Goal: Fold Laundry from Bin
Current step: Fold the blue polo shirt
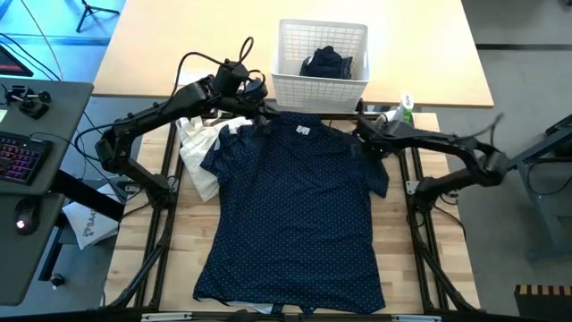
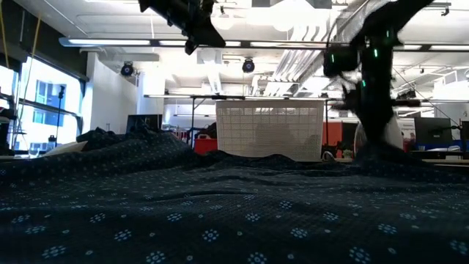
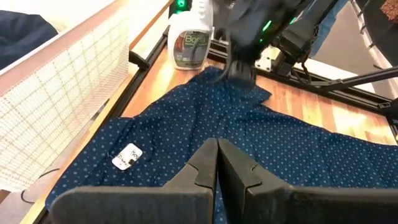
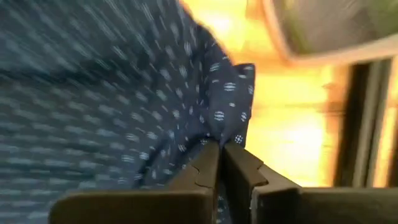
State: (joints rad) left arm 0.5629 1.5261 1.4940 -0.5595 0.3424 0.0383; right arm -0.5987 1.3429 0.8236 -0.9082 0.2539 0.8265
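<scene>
Across the wooden table (image 1: 134,241) a navy dotted shirt (image 1: 290,210) lies spread flat, collar toward the bin (image 1: 319,63) and hem at the near edge; a white label (image 3: 127,157) shows inside the collar. At the far side stands the white lattice bin, and a dark navy piece (image 1: 325,63) sits crumpled inside it. A cream-white cloth bag (image 1: 198,148) lies just beside the shirt's left sleeve, partly under it. The left gripper (image 1: 254,93) hovers above the shirt's left shoulder, near the bin's left corner; in the left wrist view its fingers (image 3: 202,168) are pressed together with nothing between them. The right gripper (image 1: 365,128) is down at the shirt's right shoulder, and the right wrist view shows its fingers (image 4: 239,163) pinching a fold of the dotted fabric at the sleeve edge, wood showing past the cloth. A spray bottle (image 1: 404,105) stands just beyond the right gripper, beside the bin's right corner. In the low view the shirt fills the foreground, with the bin upright behind it.
</scene>
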